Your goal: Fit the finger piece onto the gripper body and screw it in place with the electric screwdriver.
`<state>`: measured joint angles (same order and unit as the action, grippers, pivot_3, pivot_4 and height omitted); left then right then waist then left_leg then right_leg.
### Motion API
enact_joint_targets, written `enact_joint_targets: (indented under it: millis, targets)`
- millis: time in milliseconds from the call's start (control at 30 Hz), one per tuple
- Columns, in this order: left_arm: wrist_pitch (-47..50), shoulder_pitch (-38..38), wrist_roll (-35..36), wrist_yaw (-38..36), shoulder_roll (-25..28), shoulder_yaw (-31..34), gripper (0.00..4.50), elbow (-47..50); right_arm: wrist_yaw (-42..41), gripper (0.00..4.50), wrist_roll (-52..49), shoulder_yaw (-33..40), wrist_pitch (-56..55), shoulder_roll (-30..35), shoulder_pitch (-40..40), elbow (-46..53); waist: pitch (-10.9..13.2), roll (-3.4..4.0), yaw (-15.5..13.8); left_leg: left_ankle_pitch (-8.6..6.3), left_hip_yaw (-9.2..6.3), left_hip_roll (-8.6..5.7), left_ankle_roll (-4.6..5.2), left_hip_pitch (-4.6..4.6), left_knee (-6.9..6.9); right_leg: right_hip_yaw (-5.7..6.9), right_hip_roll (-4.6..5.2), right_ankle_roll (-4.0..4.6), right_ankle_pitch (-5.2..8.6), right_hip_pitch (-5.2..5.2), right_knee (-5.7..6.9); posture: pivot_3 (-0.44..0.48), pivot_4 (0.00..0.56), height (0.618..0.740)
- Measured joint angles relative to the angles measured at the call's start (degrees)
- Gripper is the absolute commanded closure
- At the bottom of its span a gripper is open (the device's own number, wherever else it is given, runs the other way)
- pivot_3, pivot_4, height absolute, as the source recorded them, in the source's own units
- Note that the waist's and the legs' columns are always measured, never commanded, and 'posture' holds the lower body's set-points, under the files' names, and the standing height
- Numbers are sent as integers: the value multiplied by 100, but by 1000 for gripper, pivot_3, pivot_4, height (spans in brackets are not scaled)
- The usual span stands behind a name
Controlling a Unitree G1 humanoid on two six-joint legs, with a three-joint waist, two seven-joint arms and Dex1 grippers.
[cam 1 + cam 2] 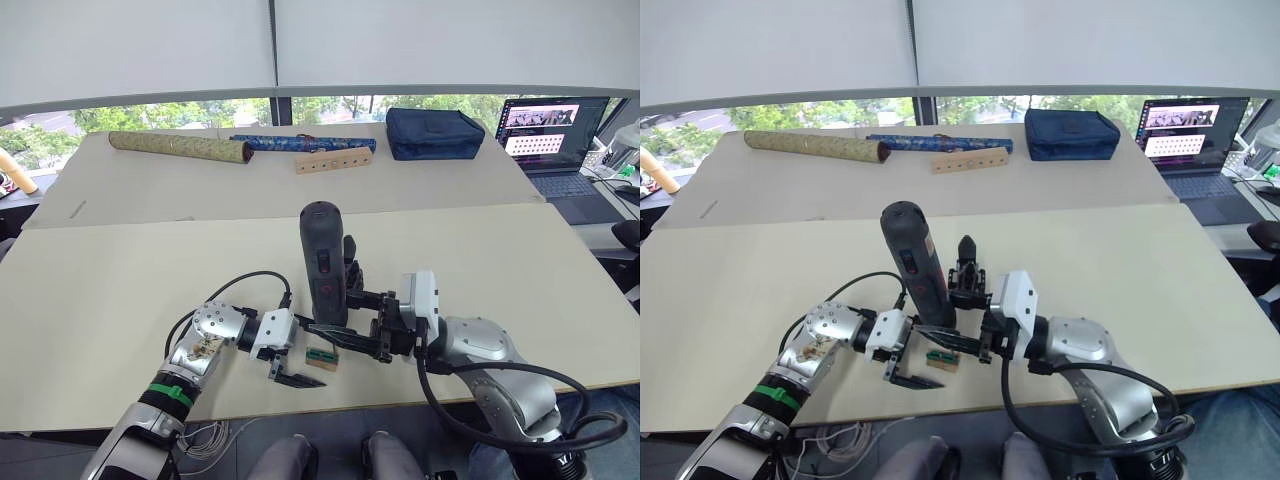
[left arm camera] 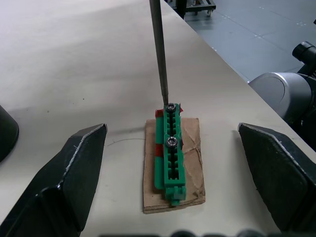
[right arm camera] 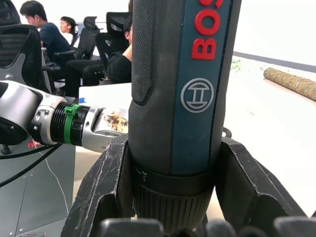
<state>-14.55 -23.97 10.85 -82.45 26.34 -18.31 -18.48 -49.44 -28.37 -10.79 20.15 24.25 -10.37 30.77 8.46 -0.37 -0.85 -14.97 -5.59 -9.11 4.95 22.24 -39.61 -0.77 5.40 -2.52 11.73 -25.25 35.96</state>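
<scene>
Right end effector [image 3: 173, 197] around electric screwdriver [image 1: 322, 262]

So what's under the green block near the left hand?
The green block sits on a tan cardboard-like pad, which lies on the table. Two screws sit in its top slots, the screwdriver bit on one. What's between block and pad is covered.

On the near edge of my table [image 1: 120, 290] the small screw holder block [image 1: 321, 357] sits on its card, between my left end effector [image 1: 291, 377] on its left and my right end effector [image 1: 340, 338] on its right. The electric screwdriver [image 1: 323, 262] stands upright over that block, its bit [image 2: 159, 49] touching the farthest screw, with the gripper body [image 1: 967, 272] just to the right of it. At the far edge lie a rolled tube [image 1: 180, 148], a second roll [image 1: 303, 143], a drilled wooden strip [image 1: 333, 160] and a pouch [image 1: 433, 133], left to right, with a laptop [image 1: 555, 140] off to the right.
</scene>
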Motion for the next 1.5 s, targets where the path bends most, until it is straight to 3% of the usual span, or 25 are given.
enact_joint_targets:
  millis: [1133, 1500]
  targets:
    - [237, -65, 7, 83, 22, 1, 0, 182, -13, 2588, -24, 6, 14, 64, 12, 17, 0, 0, 2, 0, 0, 0, 0, 0, 0, 0, 0, 0, 0, 0, 0, 0, 150, 740]
    - [622, 31, 256, 67, 306, 260, 0, 345, 385, 2588, -752, 259, 538, 138, -241, 488, 0, 0, 13, 0, -1, 1, 0, 0, 1, 0, -1, 0, 0, -1, 0, 0, 150, 740]
